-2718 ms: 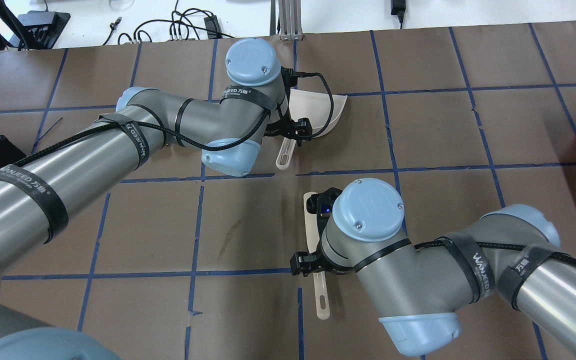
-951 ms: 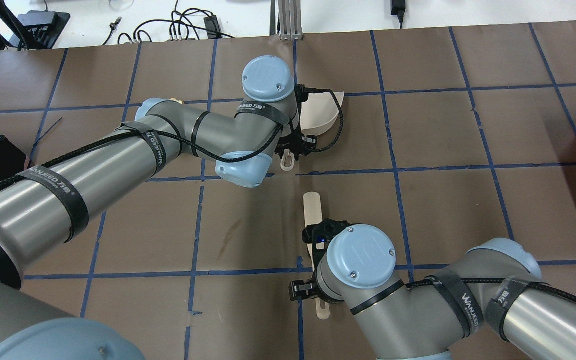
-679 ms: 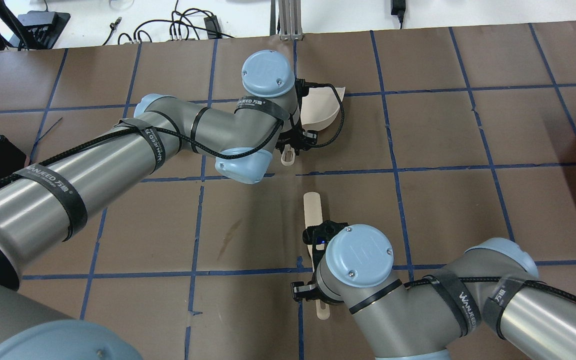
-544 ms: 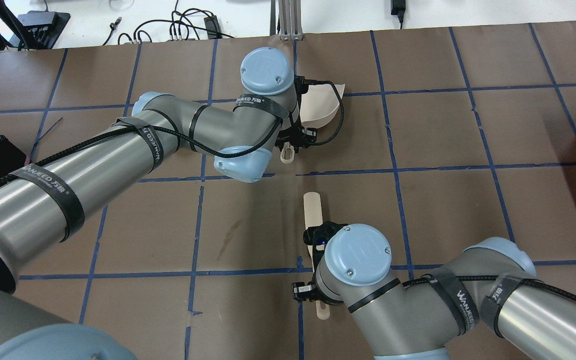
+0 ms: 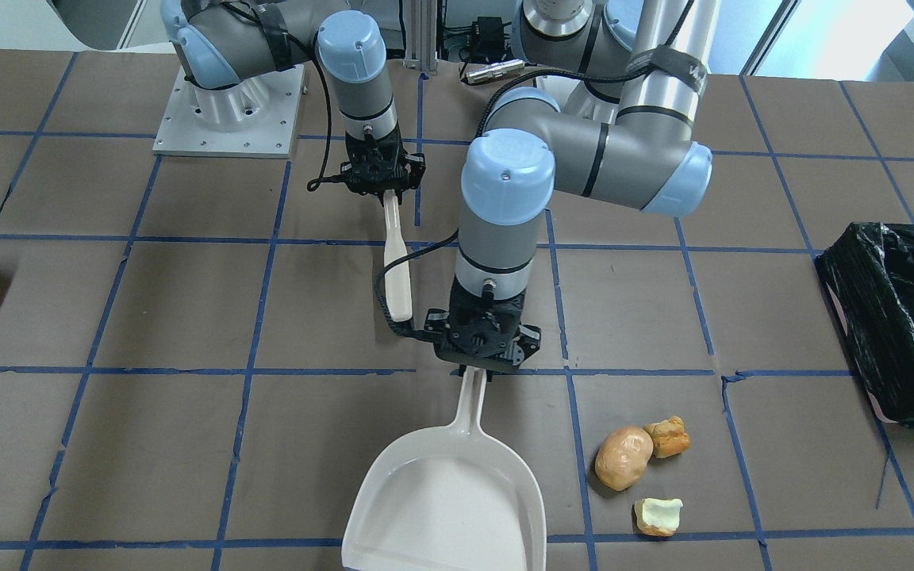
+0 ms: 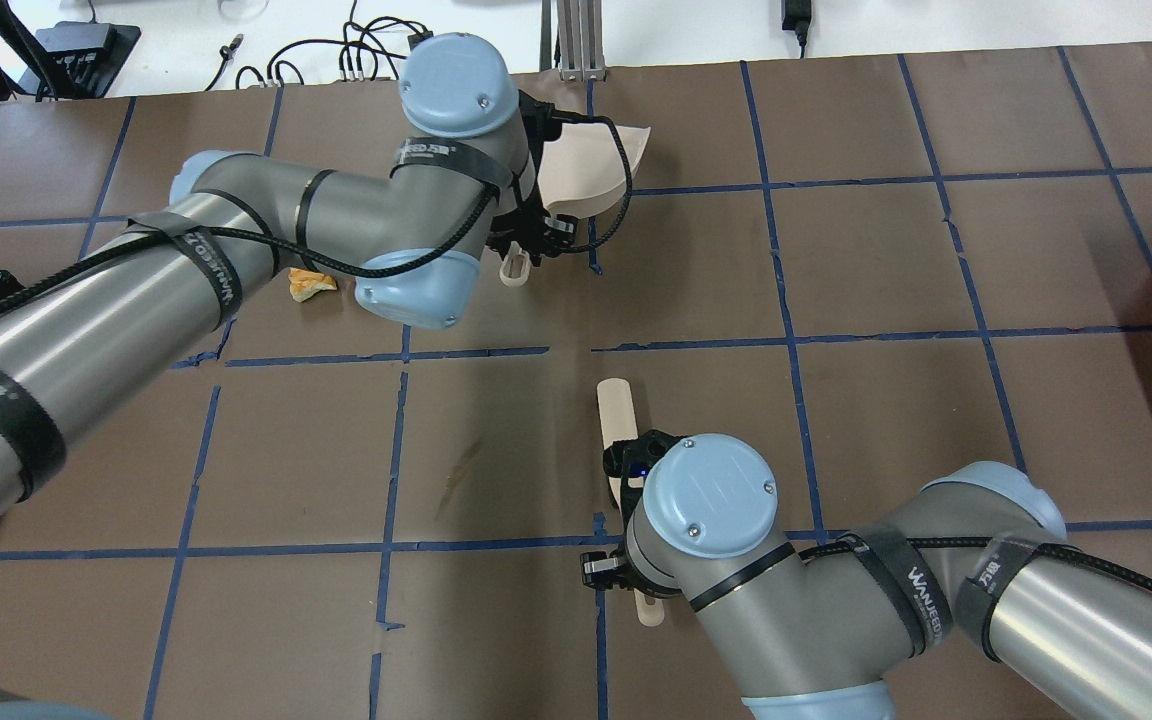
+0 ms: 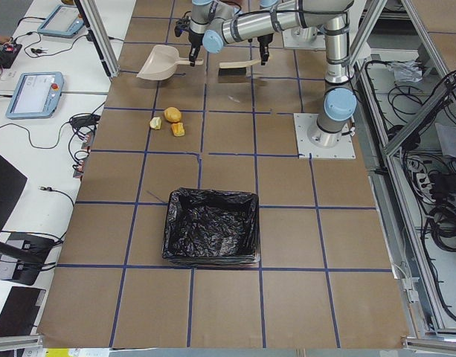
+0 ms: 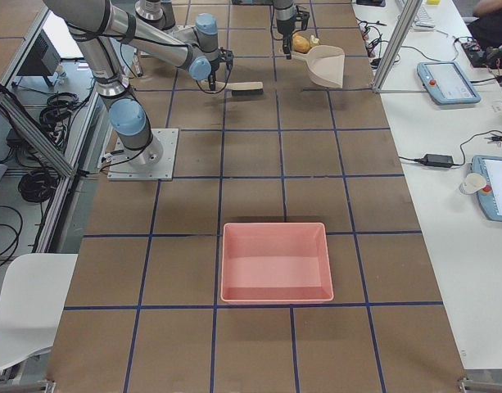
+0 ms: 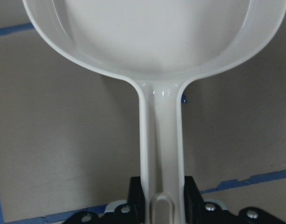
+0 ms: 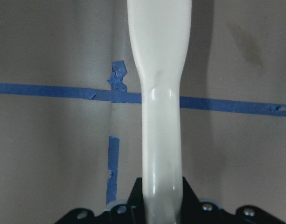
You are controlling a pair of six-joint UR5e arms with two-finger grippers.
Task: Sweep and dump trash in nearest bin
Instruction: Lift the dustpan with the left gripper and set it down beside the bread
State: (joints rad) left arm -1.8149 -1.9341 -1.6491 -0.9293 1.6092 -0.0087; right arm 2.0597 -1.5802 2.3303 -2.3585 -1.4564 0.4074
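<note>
Exterior front-facing view: left end effector (image 5: 487,363) grips the dustpan (image 5: 445,500) by its handle, right end effector (image 5: 382,181) the brush (image 5: 398,274); 3 trash scraps (image 5: 624,458) lie beside the dustpan on the robot's left, toward the bin (image 5: 885,333).

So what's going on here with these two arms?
The robot is getting set to sweep. Its left gripper is shut on the handle of the dustpan, and its right gripper is shut on the brush. The dustpan is empty. Three scraps lie on the table beside it, on the side toward the black-lined bin. None has been swept up yet.
</note>
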